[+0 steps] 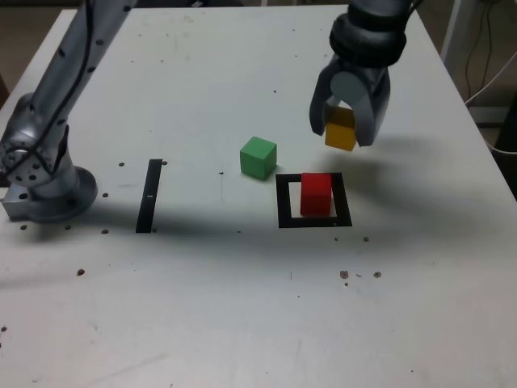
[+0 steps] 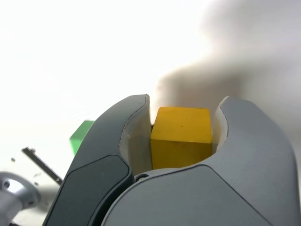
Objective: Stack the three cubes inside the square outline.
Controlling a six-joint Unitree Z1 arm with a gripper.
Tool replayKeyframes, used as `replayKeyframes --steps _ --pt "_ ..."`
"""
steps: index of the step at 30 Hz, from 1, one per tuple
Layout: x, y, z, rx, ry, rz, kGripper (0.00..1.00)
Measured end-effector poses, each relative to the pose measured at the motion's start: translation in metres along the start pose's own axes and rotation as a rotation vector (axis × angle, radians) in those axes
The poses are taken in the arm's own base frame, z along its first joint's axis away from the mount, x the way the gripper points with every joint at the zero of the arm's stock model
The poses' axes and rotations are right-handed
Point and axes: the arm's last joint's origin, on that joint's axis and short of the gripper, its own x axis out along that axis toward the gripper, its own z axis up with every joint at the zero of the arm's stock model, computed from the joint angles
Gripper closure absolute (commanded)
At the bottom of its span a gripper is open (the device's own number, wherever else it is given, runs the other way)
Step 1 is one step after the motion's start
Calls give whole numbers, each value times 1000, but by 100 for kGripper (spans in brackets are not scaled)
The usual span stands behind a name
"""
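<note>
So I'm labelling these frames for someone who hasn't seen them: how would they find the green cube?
On the white table, find the black square outline with the red cube inside. The green cube sits just outside it, toward the exterior view's upper left, resting free on the table, unlike the yellow cube held aloft.

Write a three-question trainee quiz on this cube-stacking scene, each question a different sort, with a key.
1. True or false: the gripper holds the yellow cube clear of the table.
2. Which cube stands inside the square outline? A green, B red, C yellow.
3. Fill in: in the exterior view, the green cube sits to the outline's upper ____.

Key: 1 true; 2 B, the red cube; 3 left.
</note>
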Motion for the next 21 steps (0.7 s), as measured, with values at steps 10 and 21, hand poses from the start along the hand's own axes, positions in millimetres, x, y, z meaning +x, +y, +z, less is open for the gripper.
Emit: replayKeyframes --steps 10,21 --pt "-22 -28 -19 -150 2 -20 62" --pt "-22 -58 -19 -283 1 -112 62"
